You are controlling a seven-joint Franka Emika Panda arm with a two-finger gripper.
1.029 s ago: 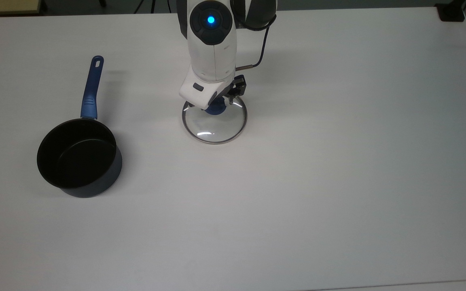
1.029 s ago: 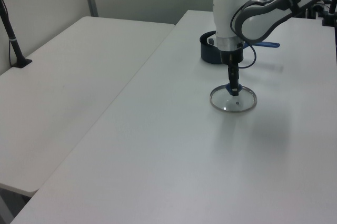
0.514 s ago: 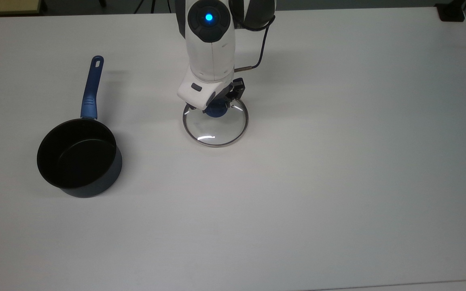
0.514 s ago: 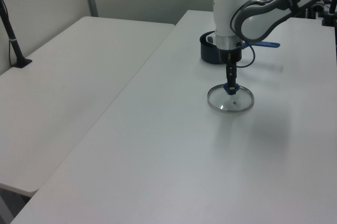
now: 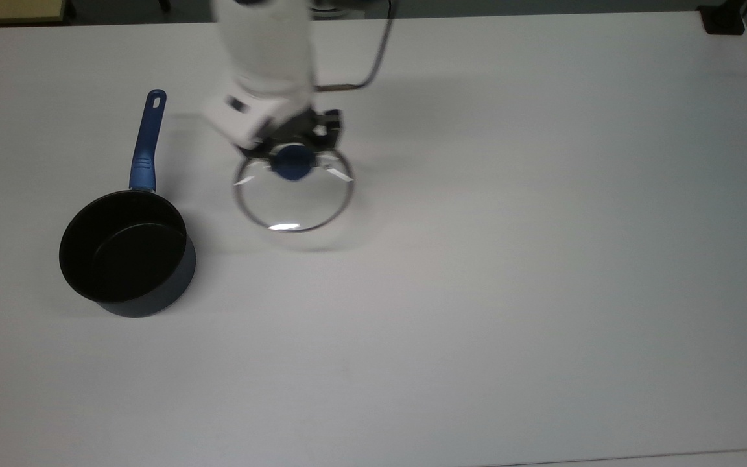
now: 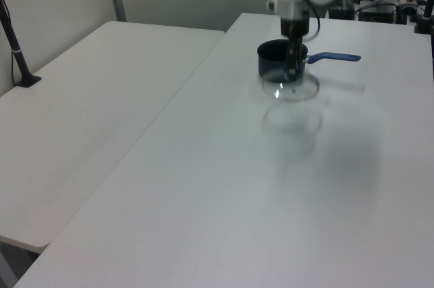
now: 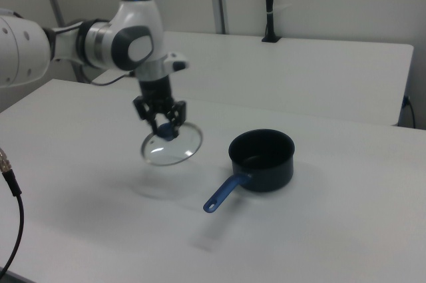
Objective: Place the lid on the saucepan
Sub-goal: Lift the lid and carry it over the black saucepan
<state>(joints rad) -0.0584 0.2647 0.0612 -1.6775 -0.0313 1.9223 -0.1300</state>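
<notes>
The clear glass lid [image 5: 294,196] [image 6: 293,88] [image 7: 172,144] with its blue knob [image 5: 291,163] hangs in the air above the white table, slightly tilted, its shadow on the table below. My gripper [image 5: 292,159] [image 7: 162,128] is shut on the lid's knob from above. The saucepan [image 5: 126,255] [image 6: 272,62] [image 7: 261,158], black inside with a long blue handle [image 5: 146,141], stands uncovered on the table. In the top view it is to the lid's lower left, well apart from it; in the right view it is to the lid's right.
The white table [image 5: 509,272] stretches wide to the top view's right. A second white table [image 6: 88,105] adjoins it on the left view's left, with a black post [image 6: 15,44] on it. A black cable [image 7: 12,223] hangs at the right view's lower left.
The lid has left the table and risen. My gripper has carried it toward the top view's left, nearer the saucepan. The saucepan has stayed still.
</notes>
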